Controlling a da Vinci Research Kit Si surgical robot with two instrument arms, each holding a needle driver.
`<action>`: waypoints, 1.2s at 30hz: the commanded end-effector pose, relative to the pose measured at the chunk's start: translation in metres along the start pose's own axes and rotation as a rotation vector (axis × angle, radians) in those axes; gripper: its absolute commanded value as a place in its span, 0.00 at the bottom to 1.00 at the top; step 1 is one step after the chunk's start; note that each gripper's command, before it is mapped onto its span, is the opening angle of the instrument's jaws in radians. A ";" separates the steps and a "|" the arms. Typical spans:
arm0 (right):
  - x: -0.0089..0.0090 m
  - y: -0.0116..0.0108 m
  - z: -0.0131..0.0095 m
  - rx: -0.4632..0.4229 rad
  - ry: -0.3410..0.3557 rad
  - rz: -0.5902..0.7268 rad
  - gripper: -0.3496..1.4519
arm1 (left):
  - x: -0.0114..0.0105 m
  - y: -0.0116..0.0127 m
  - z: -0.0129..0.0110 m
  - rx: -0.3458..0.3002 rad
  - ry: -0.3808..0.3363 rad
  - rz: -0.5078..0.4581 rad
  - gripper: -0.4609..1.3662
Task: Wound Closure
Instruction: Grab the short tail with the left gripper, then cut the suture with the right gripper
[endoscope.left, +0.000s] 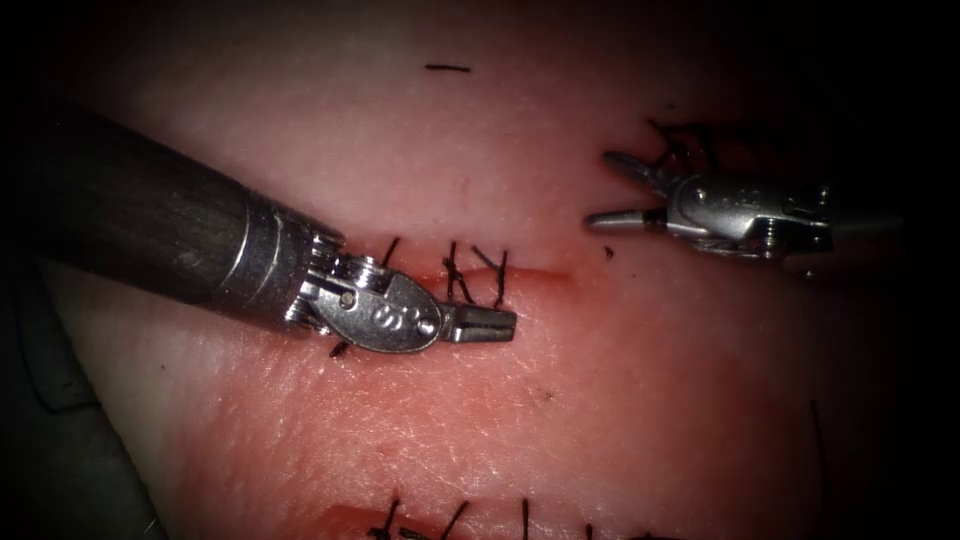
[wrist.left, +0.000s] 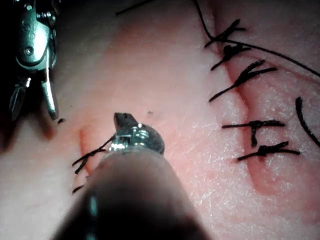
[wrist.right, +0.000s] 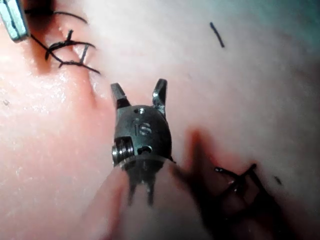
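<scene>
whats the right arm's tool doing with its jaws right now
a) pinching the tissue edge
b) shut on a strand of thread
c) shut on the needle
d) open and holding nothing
d: the right tool has its two jaws spread apart with nothing between them, seen in the endoscope view and again in its own wrist view, above bare tissue.

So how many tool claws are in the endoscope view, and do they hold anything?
2. The left claw lies shut just below the stitched cut, holding nothing visible. The right claw stands open, empty, above the cut's right end.
</scene>
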 end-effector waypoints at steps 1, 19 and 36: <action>-0.0001 -0.0001 0.0000 0.018 0.007 -0.013 0.71 | 0.0000 0.0000 0.0000 -0.006 -0.001 0.015 0.06; -0.0001 -0.0046 0.0023 0.230 0.146 -0.246 0.72 | -0.0001 -0.0010 -0.0002 -0.117 0.131 0.231 0.06; 0.0003 -0.0081 0.0038 0.228 0.202 -0.389 0.72 | 0.0001 -0.0008 -0.0003 -0.138 0.165 0.290 0.06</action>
